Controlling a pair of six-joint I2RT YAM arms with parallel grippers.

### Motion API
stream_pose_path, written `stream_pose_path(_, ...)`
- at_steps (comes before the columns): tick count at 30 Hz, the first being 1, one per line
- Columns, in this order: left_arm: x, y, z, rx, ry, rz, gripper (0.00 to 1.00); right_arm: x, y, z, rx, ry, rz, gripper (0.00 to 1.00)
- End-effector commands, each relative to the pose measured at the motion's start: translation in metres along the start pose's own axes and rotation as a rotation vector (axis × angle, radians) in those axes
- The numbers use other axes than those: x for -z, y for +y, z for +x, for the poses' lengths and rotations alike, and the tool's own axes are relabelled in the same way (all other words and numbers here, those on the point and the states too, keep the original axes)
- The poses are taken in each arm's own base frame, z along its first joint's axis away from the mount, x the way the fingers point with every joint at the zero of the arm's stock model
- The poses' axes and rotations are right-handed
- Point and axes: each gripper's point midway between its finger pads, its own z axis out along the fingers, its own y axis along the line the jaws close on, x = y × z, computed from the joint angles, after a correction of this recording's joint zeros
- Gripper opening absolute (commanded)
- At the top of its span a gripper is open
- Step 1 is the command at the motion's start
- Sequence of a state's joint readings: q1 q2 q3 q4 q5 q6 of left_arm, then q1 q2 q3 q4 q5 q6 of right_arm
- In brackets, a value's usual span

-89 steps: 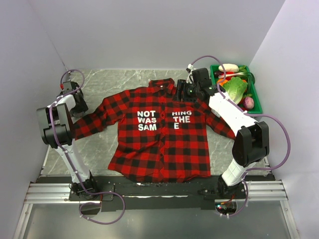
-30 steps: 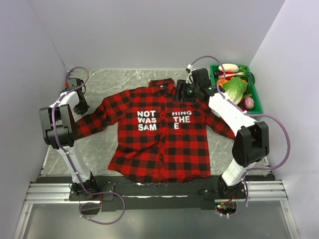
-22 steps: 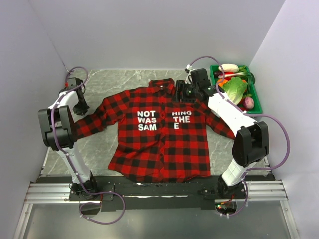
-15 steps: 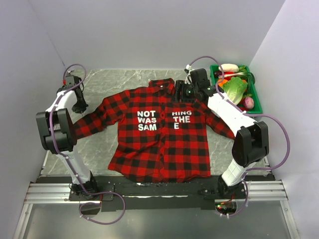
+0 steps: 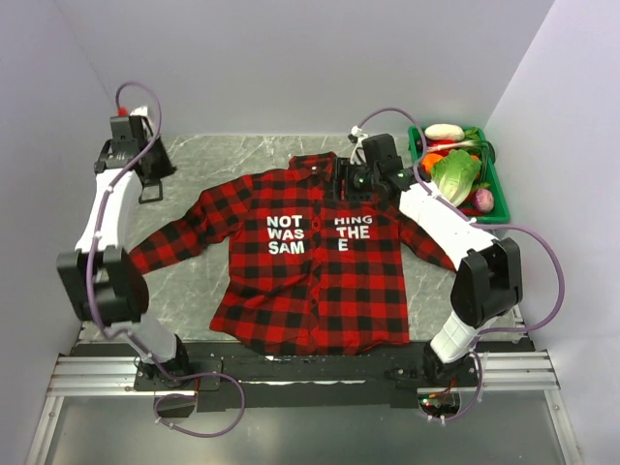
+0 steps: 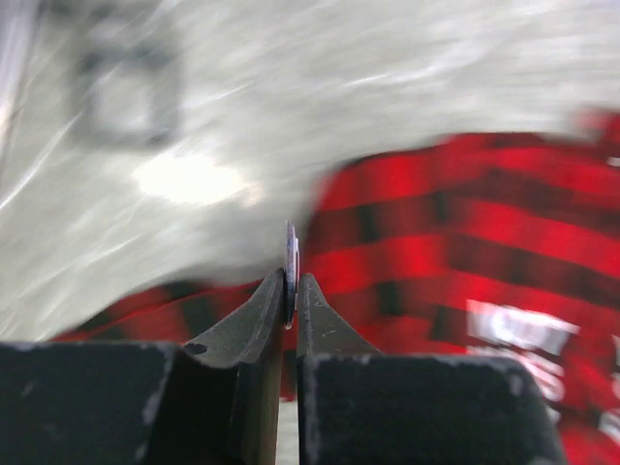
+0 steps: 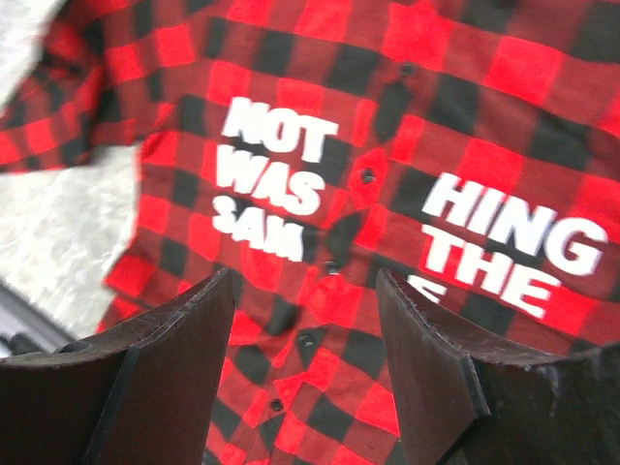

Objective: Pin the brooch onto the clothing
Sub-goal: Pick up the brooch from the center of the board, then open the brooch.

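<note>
Greyish and thin, the brooch (image 6: 290,254) stands edge-on between the tips of the left pincer (image 6: 290,294), which is clamped on it. The shirt (image 6: 465,223) lies below and to the right of this pincer, on the bench (image 6: 194,116). The right pincer (image 7: 302,291) is apart, just above the white letters (image 7: 276,174) "NOT WAS SAM" and "HING THE". The pick-up seems done; the next move probably calls for carrying the brooch over the chest and handing it to the right pincer.

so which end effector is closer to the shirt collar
Right. The right end effector hovers just beside the collar; the left end effector, gripping the brooch, is off past a sleeve of the shirt.
</note>
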State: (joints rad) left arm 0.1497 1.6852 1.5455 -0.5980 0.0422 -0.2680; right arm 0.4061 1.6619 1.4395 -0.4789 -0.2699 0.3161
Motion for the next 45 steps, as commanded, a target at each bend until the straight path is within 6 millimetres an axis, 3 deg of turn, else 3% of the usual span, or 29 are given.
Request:
stream_pose_path(1,0.073,-0.111,-0.023,-0.113,-0.115,0.499,0.01,0.047,0.054,-0.038,0.097,-0.168,-0.199,0.68)
stream_pose_path(3,0.096,-0.145,-0.019,-0.155,-0.140,0.670,0.01,0.062,0.069,-0.043,0.137,-0.209,-0.261,0.69)
stream_pose_path(4,0.110,-0.164,0.000,-0.174,-0.086,0.818,0.01,0.067,0.078,-0.038,0.158,-0.200,-0.315,0.69)
stream_pose_path(6,0.130,-0.186,0.013,-0.211,-0.061,0.971,0.01,0.085,0.093,-0.040,0.216,-0.232,-0.390,0.69)
stream_pose_path(9,0.172,-0.221,0.054,-0.278,0.071,1.262,0.01,0.104,0.106,-0.033,0.282,-0.249,-0.467,0.69)
stream_pose_path(13,0.213,-0.243,0.096,-0.344,0.199,1.516,0.01,0.126,0.125,-0.021,0.350,-0.215,-0.588,0.69)
stream_pose_path(18,0.244,-0.248,0.121,-0.401,0.259,1.648,0.01,0.133,0.141,-0.002,0.341,-0.133,-0.729,0.66)
stream_pose_path(21,0.254,-0.251,0.135,-0.425,0.290,1.708,0.01,0.133,0.150,0.002,0.349,-0.109,-0.766,0.64)
stream_pose_path(26,0.254,-0.255,0.153,-0.450,0.346,1.732,0.01,0.131,0.163,0.008,0.344,-0.074,-0.808,0.60)
stream_pose_path(34,0.259,-0.255,0.163,-0.460,0.375,1.763,0.02,0.117,0.174,0.011,0.329,-0.036,-0.848,0.55)
stream_pose_path(45,0.256,-0.257,0.166,-0.465,0.385,1.756,0.02,0.114,0.184,0.012,0.321,-0.035,-0.891,0.42)
